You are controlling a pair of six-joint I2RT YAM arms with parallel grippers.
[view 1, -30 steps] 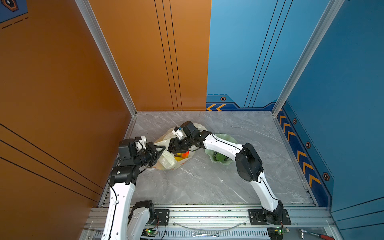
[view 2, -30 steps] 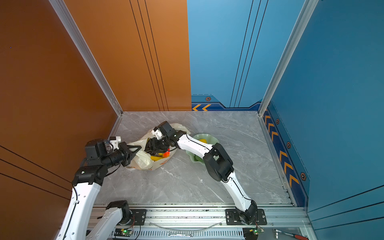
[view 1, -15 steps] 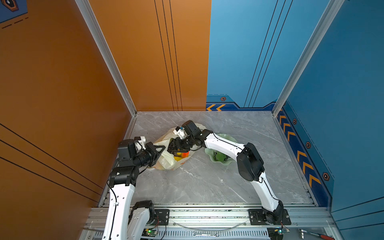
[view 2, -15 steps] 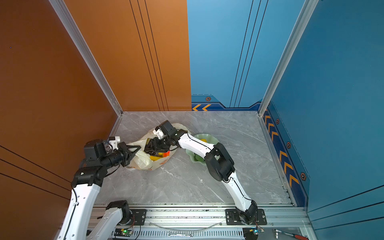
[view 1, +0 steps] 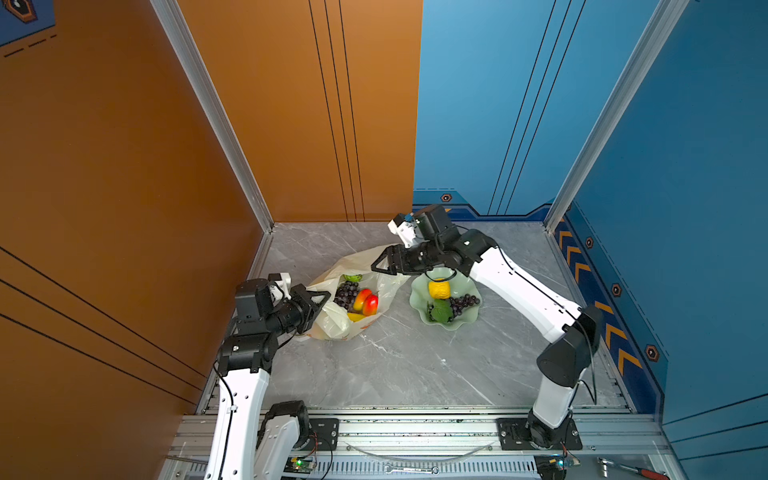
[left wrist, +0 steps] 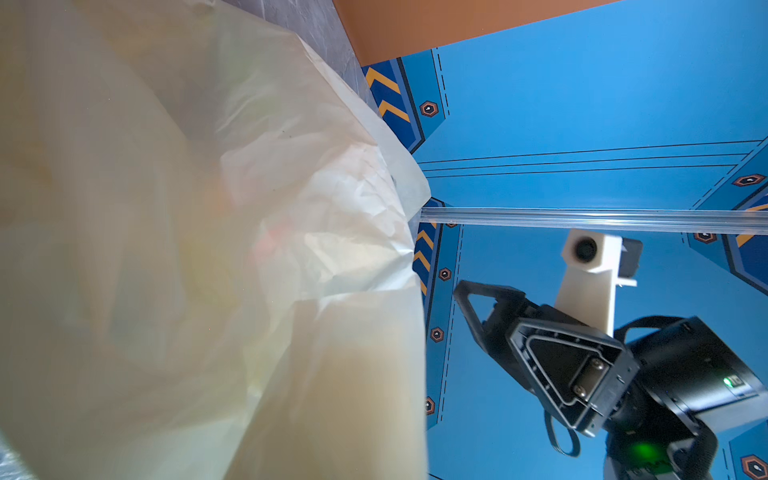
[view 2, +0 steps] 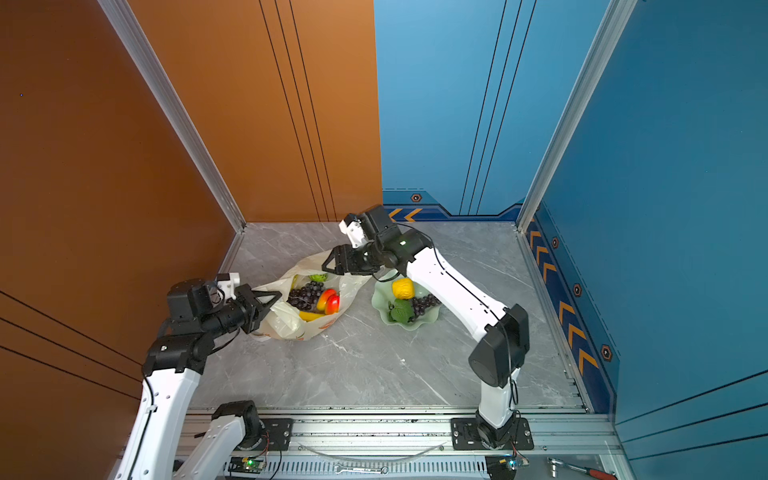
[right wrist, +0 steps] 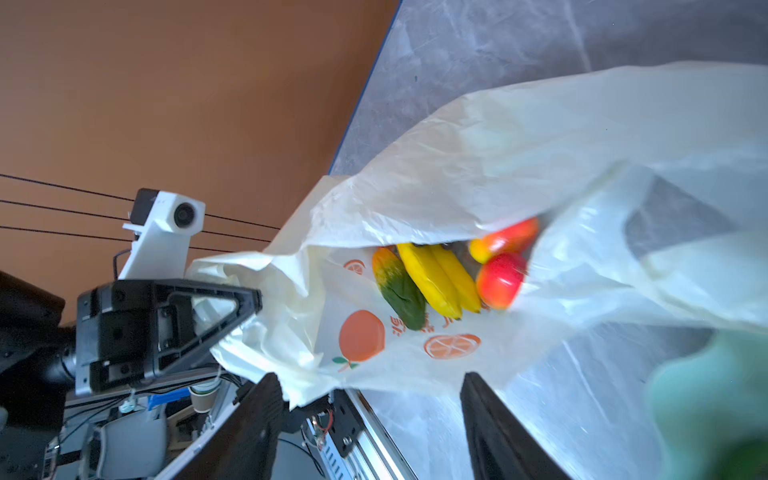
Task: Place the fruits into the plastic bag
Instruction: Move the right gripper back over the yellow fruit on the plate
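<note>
The plastic bag (view 1: pixel 332 324) (view 2: pixel 286 324) lies open on the marble floor at the left. Inside it are fruits: a grape cluster (view 1: pixel 346 292), red-yellow mango pieces (view 1: pixel 366 302) (right wrist: pixel 500 280), a banana bunch (right wrist: pixel 436 282) and a round green one (view 1: pixel 353 277). My left gripper (view 1: pixel 323 297) (view 2: pixel 275 296) is shut on the bag's near rim and holds the mouth up; in the left wrist view the bag (left wrist: pixel 208 249) hides its jaws. My right gripper (view 1: pixel 380 266) (view 2: pixel 330 264) (right wrist: pixel 370 415) hovers open and empty over the bag's far rim.
A pale green wavy-edged dish (view 1: pixel 419 305) (view 2: pixel 432 318) stands right of the bag and holds a yellow lemon-like fruit (view 1: pixel 438 289), a grape cluster (view 1: pixel 464 302) and a green leaf. The orange wall runs close behind the left arm. Tools lie on the front rail.
My right gripper has drawn back out of the bag's mouth, up and to the right, so the fruits inside now show. The left gripper has kept its hold.
</note>
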